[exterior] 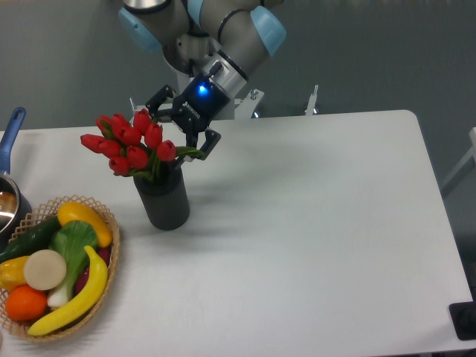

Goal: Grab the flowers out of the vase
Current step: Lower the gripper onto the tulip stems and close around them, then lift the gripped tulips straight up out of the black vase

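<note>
The flowers (130,143), a bunch of red tulip buds with green leaves, stand in the dark ribbed vase (165,198) at the left of the white table. My gripper (177,128) hangs just behind and to the right of the buds, tilted toward them. It is open, one finger near the top bud and the other by the green leaf on the right. Nothing sits between the fingers.
A wicker basket (110,239) of fruit and vegetables sits at the front left, close to the vase. A pot with a blue handle (11,128) is at the left edge. The table's far edge runs just behind the gripper.
</note>
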